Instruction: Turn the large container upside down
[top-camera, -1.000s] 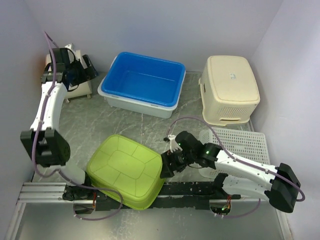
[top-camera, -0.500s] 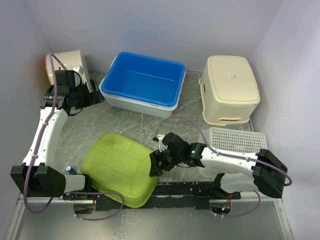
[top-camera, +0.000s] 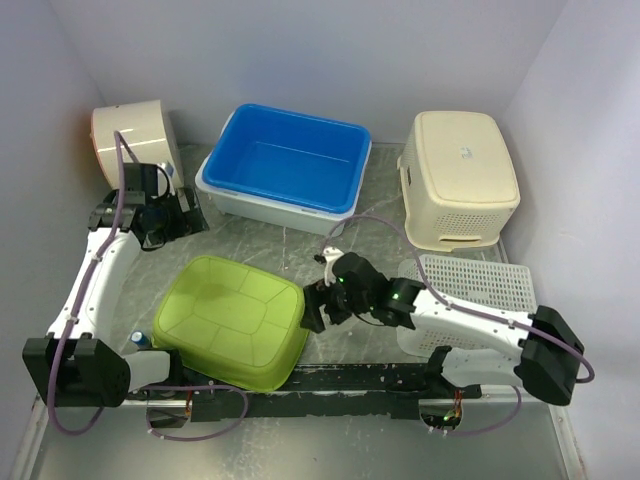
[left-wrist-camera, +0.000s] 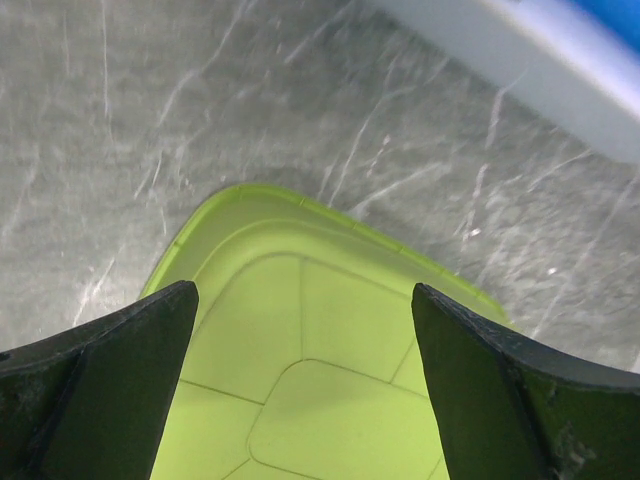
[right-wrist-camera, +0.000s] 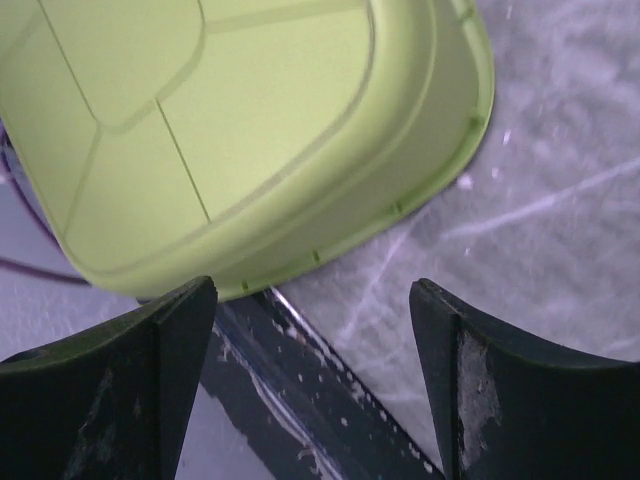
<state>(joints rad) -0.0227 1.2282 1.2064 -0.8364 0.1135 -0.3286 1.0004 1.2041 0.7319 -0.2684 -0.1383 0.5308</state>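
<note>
**A:** Status?

**B:** Lime-green plastic tub (top-camera: 232, 320) lies base-up at the near left of the grey marbled table (top-camera: 250, 250). Right gripper (right-wrist-camera: 312, 290) is just beside its edge, left gripper (left-wrist-camera: 302, 295) above. Both are spread, holding nothing.

**A:** Advice?

**B:** The near rim possibly rides the black rail (top-camera: 360, 380). Back both arms away without nudging the tub.

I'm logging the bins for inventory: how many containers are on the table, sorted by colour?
Green: 1, green tub
Blue: 1, blue tub, its pale base included
Cream: 2, cream basket and round cream bin
White: 1, white mesh basket
Total: 5
</note>
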